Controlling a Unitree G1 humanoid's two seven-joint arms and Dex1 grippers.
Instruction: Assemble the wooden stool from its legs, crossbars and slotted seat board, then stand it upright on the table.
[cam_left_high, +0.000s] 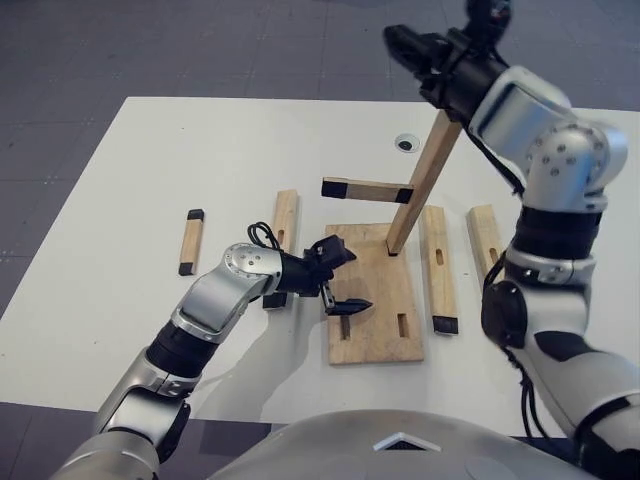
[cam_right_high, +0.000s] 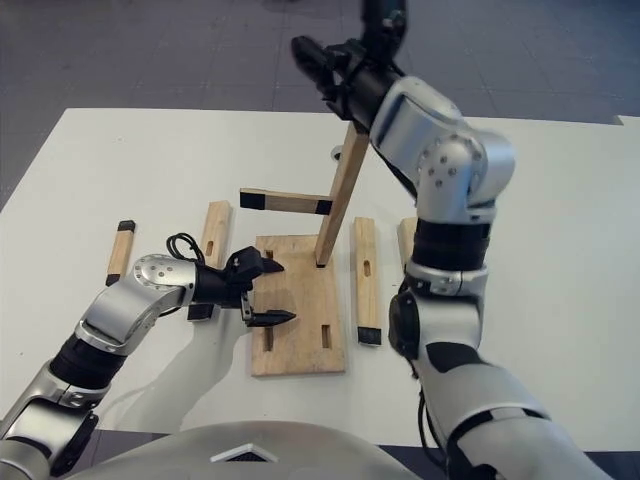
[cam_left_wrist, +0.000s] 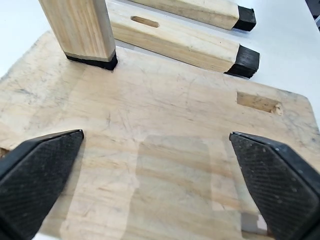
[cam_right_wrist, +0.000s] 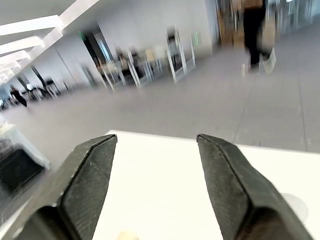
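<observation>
L gripper (cam_left_high: 351, 277) spread wide over seat board (cam_left_high: 385, 325), 9 o'clock edge. Upright leg (cam_left_high: 420, 180) in 1 o'clock slot, crossbar (cam_left_high: 365, 189) sticking toward 9. R gripper (cam_right_wrist: 155, 137) spread, empty, above leg top.

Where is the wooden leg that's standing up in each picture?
Left eye view: the standing leg leans up right of centre.
Right eye view: it rises just right of centre.
Left wrist view: its black-tipped foot sits plugged into the board.
Right wrist view: a tan speck at the picture's edge may be its top; cannot tell.
Shared landmark: the seat board, whose slot holds the leg's foot.
</observation>
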